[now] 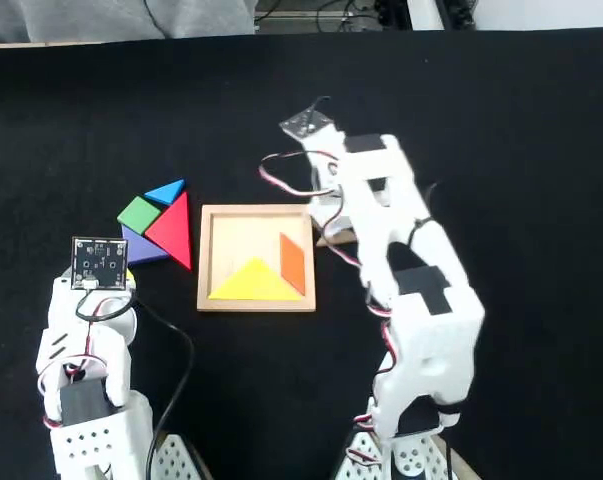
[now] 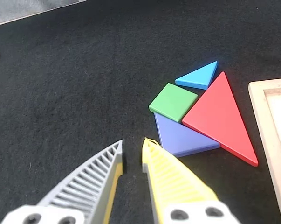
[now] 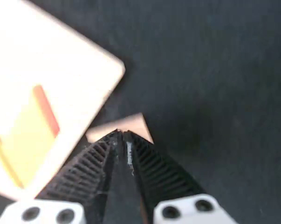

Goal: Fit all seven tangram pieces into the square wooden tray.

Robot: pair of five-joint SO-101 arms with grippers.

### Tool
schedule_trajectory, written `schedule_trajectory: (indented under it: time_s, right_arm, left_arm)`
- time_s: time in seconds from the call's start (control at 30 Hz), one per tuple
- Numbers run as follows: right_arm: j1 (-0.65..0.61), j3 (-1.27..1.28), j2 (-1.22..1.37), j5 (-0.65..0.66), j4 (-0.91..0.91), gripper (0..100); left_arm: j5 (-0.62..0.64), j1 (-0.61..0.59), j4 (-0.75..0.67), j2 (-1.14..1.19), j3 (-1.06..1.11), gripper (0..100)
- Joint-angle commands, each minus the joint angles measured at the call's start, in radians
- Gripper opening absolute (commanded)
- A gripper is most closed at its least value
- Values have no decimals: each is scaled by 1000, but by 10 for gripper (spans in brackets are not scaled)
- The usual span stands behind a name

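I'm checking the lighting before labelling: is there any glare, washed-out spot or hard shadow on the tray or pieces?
High view: the wooden tray and the pieces are evenly lit, with no glare. Left wrist view: the light is soft, with only thin shadows under the red triangle and its neighbours. Right wrist view: the wooden tray looks washed out, almost white, though the orange piece still reads.

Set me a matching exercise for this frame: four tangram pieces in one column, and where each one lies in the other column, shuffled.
Pieces:
1. yellow triangle
2. red triangle
3. green square
4. pale piece

Places:
A. at the jaw tips of the right gripper, just outside a corner of the tray
B. outside the tray, between the blue triangle and the purple piece
C. inside the tray, beside the orange piece
D. outside the tray, between the green square and the tray

Pairs: 1-C, 2-D, 3-B, 4-A
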Motion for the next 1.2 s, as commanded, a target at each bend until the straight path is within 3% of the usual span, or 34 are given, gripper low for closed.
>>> schedule_trajectory:
  time_s: [0.0, 0.23, 0.5, 0.77, 1.17]
  right_arm:
    - [68, -16, -120, 103, 75, 11]
    - [107, 28, -229, 129, 160, 11]
    - [41, 306, -229, 95, -141, 11]
    - [66, 309, -219, 100, -233, 12]
    - [121, -67, 96, 86, -101, 11]
  left_arm:
    - [0, 5, -8, -8, 19, 80]
    - [0, 7, -8, -8, 19, 80]
    - [0, 2, -8, -8, 19, 80]
    - [0, 7, -8, -8, 19, 80]
    - [0, 7, -8, -8, 19, 80]
